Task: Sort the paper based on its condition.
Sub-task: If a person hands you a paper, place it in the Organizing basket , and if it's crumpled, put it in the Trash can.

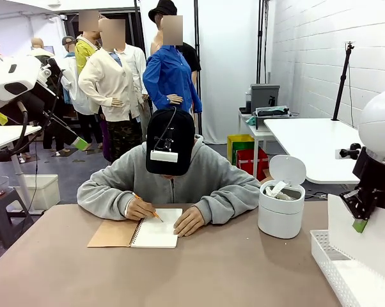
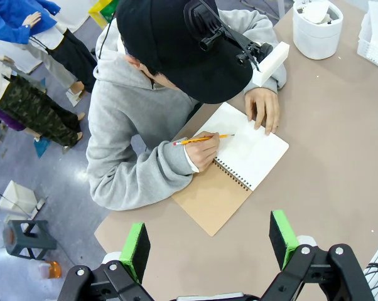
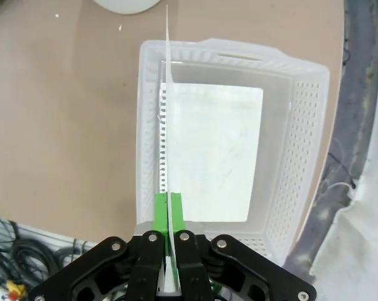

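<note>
White paper sheet (image 3: pixel 166 94), translucent white perforated basket (image 3: pixel 302 113), green-padded pincer (image 3: pixel 168 216).

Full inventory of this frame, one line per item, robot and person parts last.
Sheet: one, white, flat, hanging edge-down from the right claw above the basket.
Sheet in basket: one, white, lying flat on the basket floor.
Basket: one, white, perforated, robot's right edge of the table.
Bin: one, white, round, lid up, crumpled paper inside, far right of the table.
Notebook: one, brown cover, white page open, in front of the person.
Pencil: one, orange, in the person's writing hand.
Table: one, tan.
Person's hands: two, one writing, one resting on the page.
Left claw: open, above the near table edge.
Right claw: shut on the sheet.
</note>
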Controlling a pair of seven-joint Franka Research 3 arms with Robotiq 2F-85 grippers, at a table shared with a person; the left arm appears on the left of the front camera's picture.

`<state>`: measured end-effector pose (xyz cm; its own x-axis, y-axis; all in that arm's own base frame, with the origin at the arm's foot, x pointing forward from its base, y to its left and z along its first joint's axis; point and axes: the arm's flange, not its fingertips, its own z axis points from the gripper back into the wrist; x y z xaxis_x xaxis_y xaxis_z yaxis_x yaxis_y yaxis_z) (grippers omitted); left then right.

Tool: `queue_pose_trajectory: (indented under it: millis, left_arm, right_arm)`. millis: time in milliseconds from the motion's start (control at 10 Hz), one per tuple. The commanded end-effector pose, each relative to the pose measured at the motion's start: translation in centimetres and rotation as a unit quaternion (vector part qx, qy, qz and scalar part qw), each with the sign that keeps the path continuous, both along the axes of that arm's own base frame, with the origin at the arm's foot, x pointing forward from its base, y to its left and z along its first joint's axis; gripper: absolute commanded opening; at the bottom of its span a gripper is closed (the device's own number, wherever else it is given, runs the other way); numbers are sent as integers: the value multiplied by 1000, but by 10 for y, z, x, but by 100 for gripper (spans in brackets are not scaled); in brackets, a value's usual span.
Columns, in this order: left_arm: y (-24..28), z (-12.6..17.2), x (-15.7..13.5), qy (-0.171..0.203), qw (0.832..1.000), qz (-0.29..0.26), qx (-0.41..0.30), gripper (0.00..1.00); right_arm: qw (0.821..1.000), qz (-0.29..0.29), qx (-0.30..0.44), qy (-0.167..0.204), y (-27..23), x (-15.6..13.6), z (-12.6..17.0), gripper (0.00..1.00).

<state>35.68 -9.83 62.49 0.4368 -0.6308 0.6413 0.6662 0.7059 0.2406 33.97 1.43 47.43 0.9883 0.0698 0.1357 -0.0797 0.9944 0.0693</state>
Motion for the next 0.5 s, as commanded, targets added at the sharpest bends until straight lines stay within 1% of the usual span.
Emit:
queue_pose_trajectory:
  millis: [0, 200, 400]
  left_arm:
    - [1, 0, 0, 0, 1000, 1, -1, 100]
    - [1, 0, 0, 0, 1000, 1, -1, 100]
    - [1, 0, 0, 0, 1000, 1, -1, 100]
  right_arm:
    - [1000, -16, 18, 15, -7, -47, -70, 0]
    - [999, -20, 24, 40, -5, -50, -90, 0]
    - [998, -24, 23, 53, -6, -48, -103, 0]
